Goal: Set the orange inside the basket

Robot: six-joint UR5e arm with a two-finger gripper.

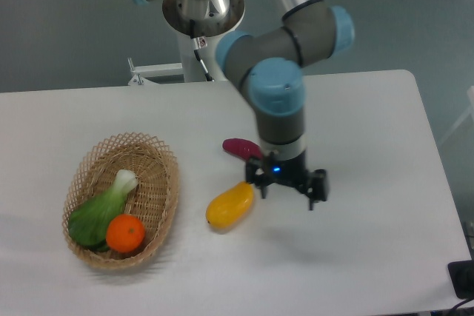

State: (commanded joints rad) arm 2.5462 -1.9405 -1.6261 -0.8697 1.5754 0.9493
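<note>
Now orange (125,233) in basket (164,175), beside greens (96,209), pincer (288,186) wide.

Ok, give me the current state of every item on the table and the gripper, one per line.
orange: lying in the basket, free of the gripper
basket: upright on the table, holding two items
green leafy vegetable: in the basket, touching the orange
yellow fruit: lying on the table
red-purple sweet potato: on the table, partly hidden by the arm
gripper: open, empty, above the table
</note>
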